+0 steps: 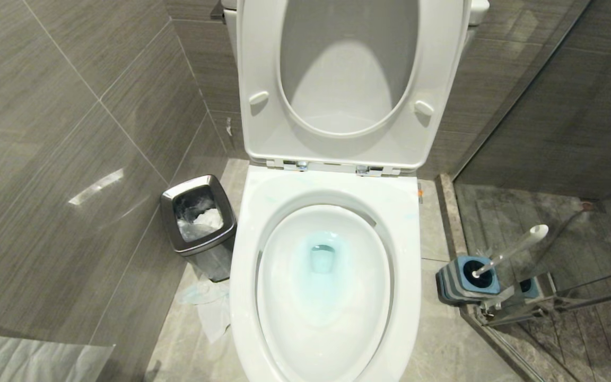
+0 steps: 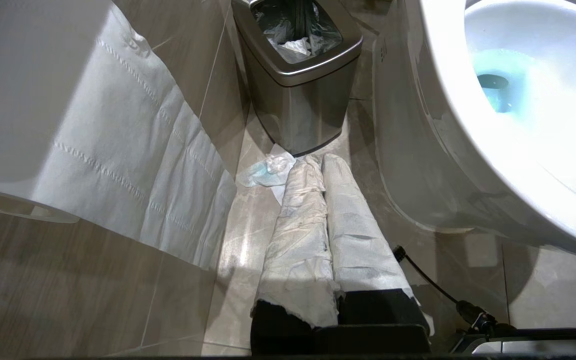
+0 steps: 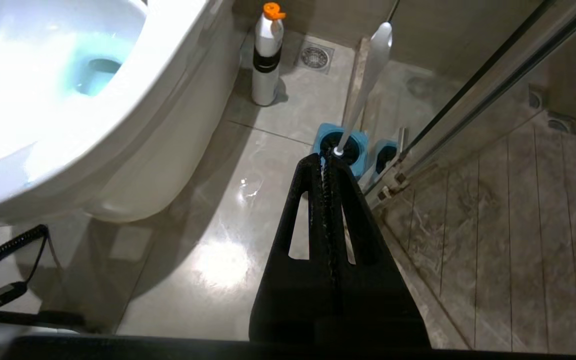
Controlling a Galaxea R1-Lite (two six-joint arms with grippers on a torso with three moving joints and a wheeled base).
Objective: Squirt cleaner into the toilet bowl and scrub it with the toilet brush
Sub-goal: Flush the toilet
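The toilet bowl (image 1: 326,276) sits directly in front of you, in the middle of the head view, with its seat and lid (image 1: 348,79) raised against the tank. The water at the bottom of the basin is tinted pale blue.

To the right of the bowl, on the floor beside the glass shower door (image 1: 560,185), the toilet brush (image 1: 512,249) stands in its holder (image 1: 467,278), a small square stand with a blue top and grey stripes. The white handle leans toward the far right.

Farther back on the right, near the bowl's base, a white cleaner bottle (image 3: 266,55) with an orange cap stands upright on the floor.

To the left of the bowl is a steel waste bin (image 1: 199,223) lined with a bag, with crumpled tissue (image 2: 268,170) lying on the floor just beside it.

Your right gripper (image 3: 328,165) hangs low over the floor, short of the brush holder, jaws together and holding nothing. Your left gripper (image 2: 318,165), its fingers wrapped in white paper, points toward the bin, jaws together and empty. A paper roll (image 2: 68,125) hangs on the wall at its left.
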